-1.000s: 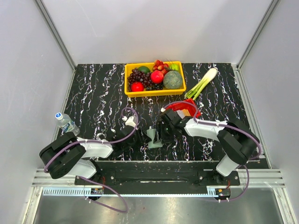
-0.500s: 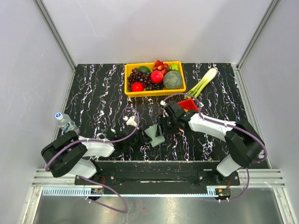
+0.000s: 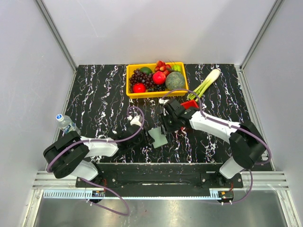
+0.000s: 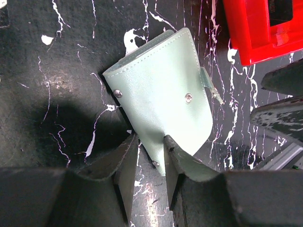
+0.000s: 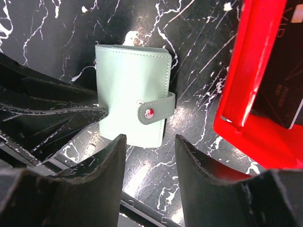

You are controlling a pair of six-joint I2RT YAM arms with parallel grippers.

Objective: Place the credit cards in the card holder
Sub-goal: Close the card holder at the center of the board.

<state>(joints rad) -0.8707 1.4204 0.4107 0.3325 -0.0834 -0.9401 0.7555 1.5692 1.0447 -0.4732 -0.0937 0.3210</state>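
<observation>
You had black white-veined table (image 3: 99, 94) under everything. At its 12 o'clock, far edge: yellow tray (image 3: 156, 94). Inside tray:
- dark grapes (image 3: 142, 78) at 9 o'clock
- red round fruit (image 3: 139, 88) at 7 o'clock
- second red fruit (image 3: 159, 77) near centre
- netted green melon (image 3: 175, 81) at 3 o'clock
- strawberries (image 3: 162, 65) at 12 o'clock

Green onion (image 3: 204, 84) lay at table's 1 o'clock, just beside tray, white end pointing away from you. Clear water bottle (image 3: 67, 125) was at 9 o'clock, by table edge. Red basket (image 3: 190, 104) sat just off centre toward 1 o'clock.

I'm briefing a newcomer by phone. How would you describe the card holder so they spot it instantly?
On the black marbled table, look from the yellow fruit tray toward the near edge. The card holder is there, left of and nearer than the red basket: the only pale green, soft pouch, with its snap strap undone.
</observation>
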